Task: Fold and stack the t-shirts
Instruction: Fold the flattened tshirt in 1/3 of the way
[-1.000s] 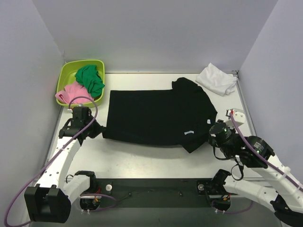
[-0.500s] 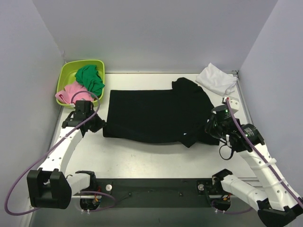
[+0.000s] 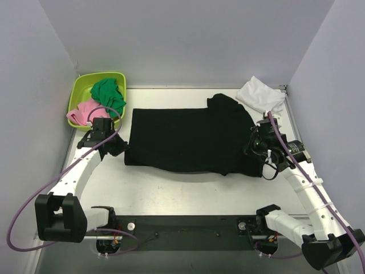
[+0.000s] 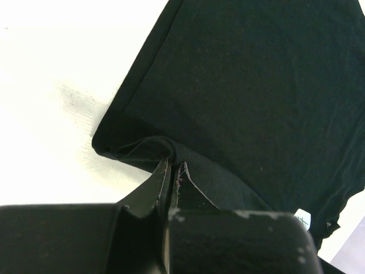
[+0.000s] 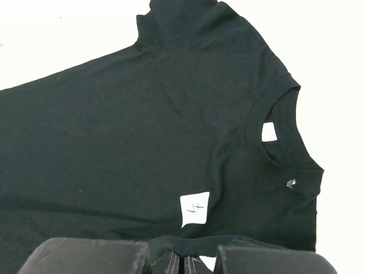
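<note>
The black t-shirt (image 3: 188, 140) lies spread across the middle of the table, its near edge lifted at both ends. My left gripper (image 3: 118, 146) is shut on its near left corner; in the left wrist view the fingertips (image 4: 172, 166) pinch a fold of black cloth (image 4: 251, 85). My right gripper (image 3: 255, 149) is shut on the near right edge, and the right wrist view shows the cloth (image 5: 142, 125) spread out beyond the gripper (image 5: 183, 264), with a white label (image 5: 195, 208) and the neck label (image 5: 268, 132). The white t-shirt (image 3: 261, 95) lies crumpled at the far right.
A lime-green tub (image 3: 81, 90) at the far left holds a green cloth (image 3: 108, 95) and a pink cloth (image 3: 85, 111). Grey walls close in on three sides. The arm bases sit on a dark rail (image 3: 188, 233) at the near edge.
Both grippers have moved away from the near edge with the shirt's near edge in them. The right one went furthest, carrying the lower right part with it.
</note>
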Tool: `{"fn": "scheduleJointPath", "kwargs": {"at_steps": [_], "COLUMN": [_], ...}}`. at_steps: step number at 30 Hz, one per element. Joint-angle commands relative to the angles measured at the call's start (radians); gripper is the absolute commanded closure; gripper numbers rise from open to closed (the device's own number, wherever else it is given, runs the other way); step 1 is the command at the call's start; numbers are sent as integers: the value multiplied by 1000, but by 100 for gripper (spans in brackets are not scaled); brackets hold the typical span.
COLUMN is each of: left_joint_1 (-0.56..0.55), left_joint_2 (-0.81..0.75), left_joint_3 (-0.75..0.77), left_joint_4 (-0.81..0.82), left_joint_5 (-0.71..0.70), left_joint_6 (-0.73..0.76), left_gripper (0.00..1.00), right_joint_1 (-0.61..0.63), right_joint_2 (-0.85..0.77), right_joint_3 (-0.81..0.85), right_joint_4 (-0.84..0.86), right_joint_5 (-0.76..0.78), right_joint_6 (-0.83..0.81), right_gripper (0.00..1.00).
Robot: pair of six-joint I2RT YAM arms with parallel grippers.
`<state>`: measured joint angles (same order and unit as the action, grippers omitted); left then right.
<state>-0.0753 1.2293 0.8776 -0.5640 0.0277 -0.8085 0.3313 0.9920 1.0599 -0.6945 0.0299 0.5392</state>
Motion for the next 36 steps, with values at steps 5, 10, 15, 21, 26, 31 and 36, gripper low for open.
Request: {"fn": "scheduleJointPath", "kwargs": {"at_steps": [5,10,15,21,26,31,36], "left_joint_1": [-3,-9,-9,-14,-17,-14,6], "left_joint_2": [-131,-226,-297,-366,-390,-372,-341], "left_joint_3": [-11,-54,-83,-129,-206,-229,-244], "left_joint_4": [10,-33,-77,-112,-109,-117,-93], "left_joint_5": [18,15,18,12,-8,-57,-57], "left_joint_6": [-15,-6,-3,6,9,22,38], "left_gripper": [100,100,100,100,100,100,100], "right_joint_1": [-18,-18,-18,-20,-24,-51,-119], "right_joint_2": [-98,-179,-248,-328,-352,-346,-306], "right_joint_3": [-14,-29,-58,-122,-198,-233,-247], "right_joint_4": [-23,-62,-111,-163,-165,-152,-125], "right_joint_5": [-24,-24,-21,10,48,85,79], "right_joint_6": [-36,-28,-19,1,22,31,24], "right_gripper": [100,100,100,100,100,100,100]}}
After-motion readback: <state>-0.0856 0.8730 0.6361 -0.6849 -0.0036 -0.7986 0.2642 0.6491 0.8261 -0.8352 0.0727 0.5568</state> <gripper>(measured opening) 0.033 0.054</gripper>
